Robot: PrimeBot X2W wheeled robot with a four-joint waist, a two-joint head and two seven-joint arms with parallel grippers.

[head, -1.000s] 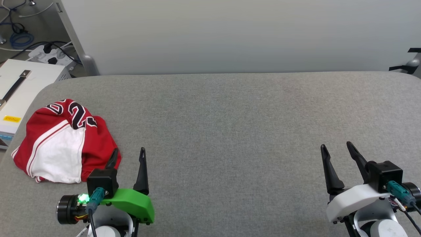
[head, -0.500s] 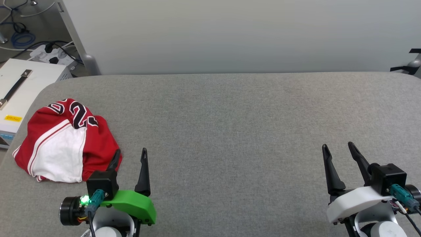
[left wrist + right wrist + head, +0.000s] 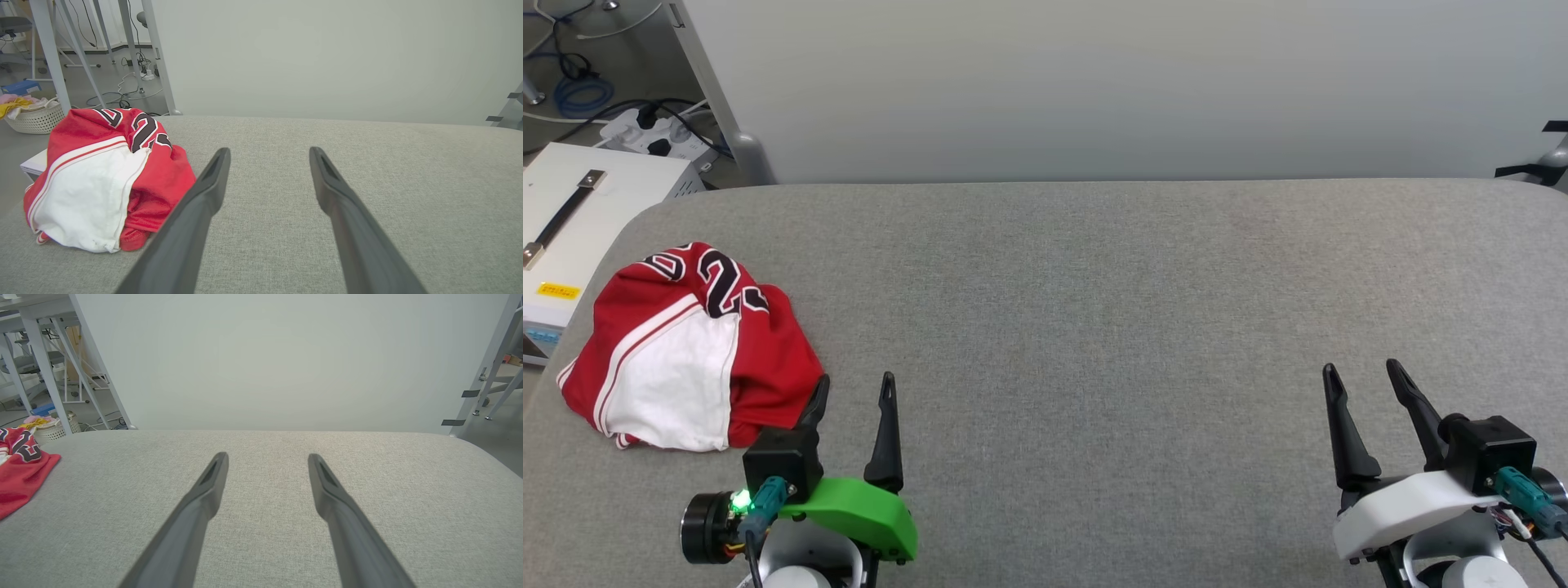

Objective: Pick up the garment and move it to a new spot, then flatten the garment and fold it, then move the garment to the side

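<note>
Nothing done yet: the garment (image 3: 686, 351) lies crumpled at the left of the head view on the grey table (image 3: 1111, 310). Left gripper (image 3: 855, 379) waits just beside it and right gripper (image 3: 1361, 367) sits lower right, both spread wide and holding nothing. Lifting, flattening, folding and the move aside all remain.

left gripper (image 3: 855, 380) sits near-left, jaws spread wide, nothing between them, fingers pointing toward the far side. green wrist shell (image 3: 858, 510) behind it, status light (image 3: 739, 500) on the wrist glowing green. right gripper (image 3: 1361, 366) sits near-right, also spread wide and empty, fingers pointing far and leaning slightly left. white wrist shell (image 3: 1401, 506) behind it. The two arms are well apart.
</note>
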